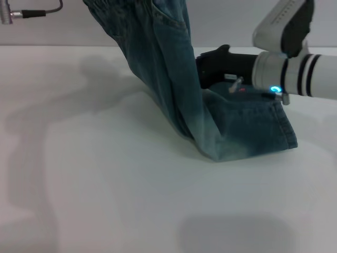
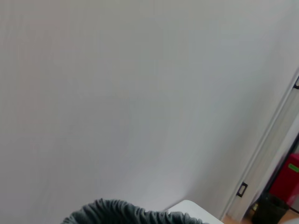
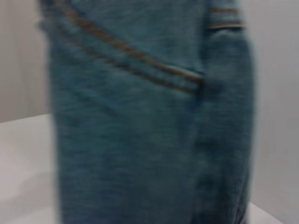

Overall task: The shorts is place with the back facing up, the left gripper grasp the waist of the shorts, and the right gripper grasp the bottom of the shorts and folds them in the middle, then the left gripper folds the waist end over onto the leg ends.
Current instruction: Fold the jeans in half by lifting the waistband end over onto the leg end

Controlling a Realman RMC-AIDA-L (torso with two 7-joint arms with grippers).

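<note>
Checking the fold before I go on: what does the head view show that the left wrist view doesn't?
Head view only: the shorts' leg end lying on the table, and the right gripper behind the cloth there. Left wrist view only: a door frame and a red object. Both: the white table, a bare wall and the shorts, the head view showing the shorts rising off the table, the wrist view showing only the gathered waistband.
</note>
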